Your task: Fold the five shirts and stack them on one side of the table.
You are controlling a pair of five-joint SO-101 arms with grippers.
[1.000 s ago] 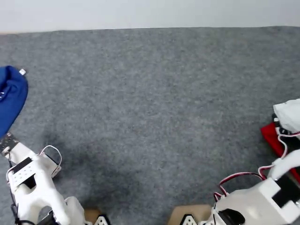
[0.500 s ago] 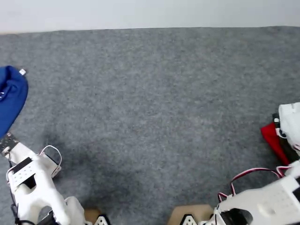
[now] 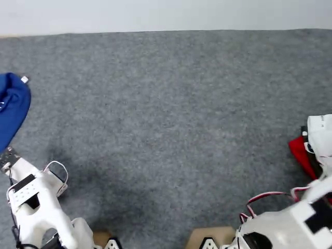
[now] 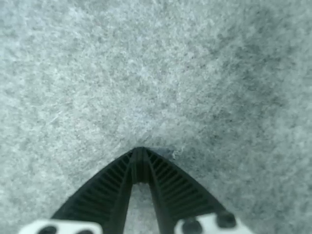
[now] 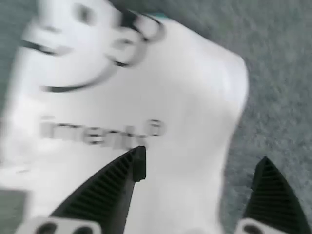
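**Right arm being re-posed at the right table edge, left arm unchanged**

Right arm's white body is being shown a little higher and more tilted in the high view than half a second ago, after a drop toward the near edge from the frame before that. Its red-and-white cable loop is being carried along with it. Left arm is being kept in the same pose at the near left corner across all three high frames.

Right gripper is being held spread wide just above the white shirt. One ribbed black finger is being seen over the printed fabric, the other out past the shirt's edge over the grey felt. Nothing is being pinched, and contact with the cloth cannot be told.

Left gripper is being held pressed together, tips meeting, nothing between them, pointing down at the grey felt table.

Red garment is being seen at the right edge of the table, partly covered by something white. Blue shirt is being left bunched at the far left edge, same spot as before, right beside the left arm.
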